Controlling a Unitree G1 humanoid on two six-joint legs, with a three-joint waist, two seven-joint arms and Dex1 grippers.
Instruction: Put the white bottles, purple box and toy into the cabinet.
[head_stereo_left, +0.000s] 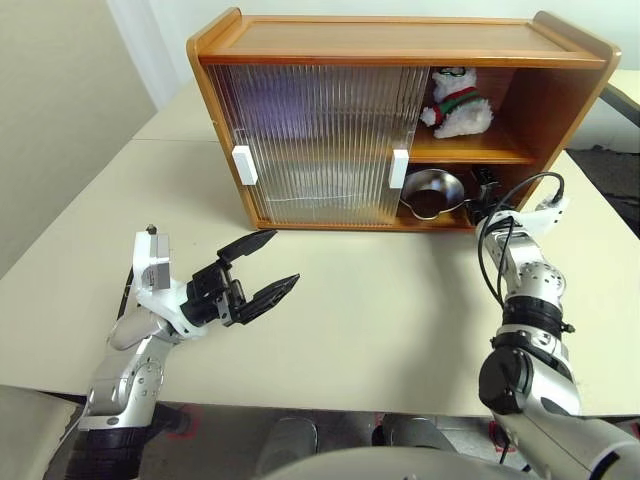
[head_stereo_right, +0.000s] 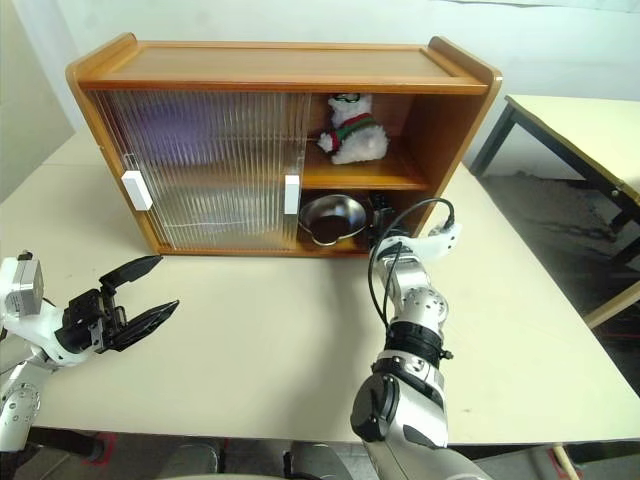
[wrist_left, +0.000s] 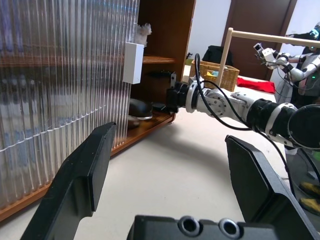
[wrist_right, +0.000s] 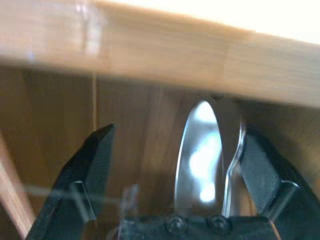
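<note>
Fluffy white plush toy (head_stereo_left: 458, 103) on upper shelf of wooden ribbed-door cabinet (head_stereo_left: 400, 40); right gripper (wrist_right: 175, 170) spread wide inside lower shelf beside steel bowl (head_stereo_left: 433, 192); left gripper (head_stereo_left: 262, 268) wide, empty, near left

The cabinet (head_stereo_left: 400, 45) stood on the table at twelve o'clock in the head view, a wide wooden two-shelf case with a flat top and raised end panels. Its two ribbed translucent sliding doors (head_stereo_left: 315, 140) were both drawn over the left part, each bearing a white rectangular handle, one at the nine o'clock edge and one at the middle. The right bay stood open.

The toy (head_stereo_left: 458, 103) sat upright on the upper shelf of that open bay, at about one o'clock: a fluffy white plush animal with a red-and-green scarf, facing outward, near the inner door's edge and apart from the right wall.
</note>
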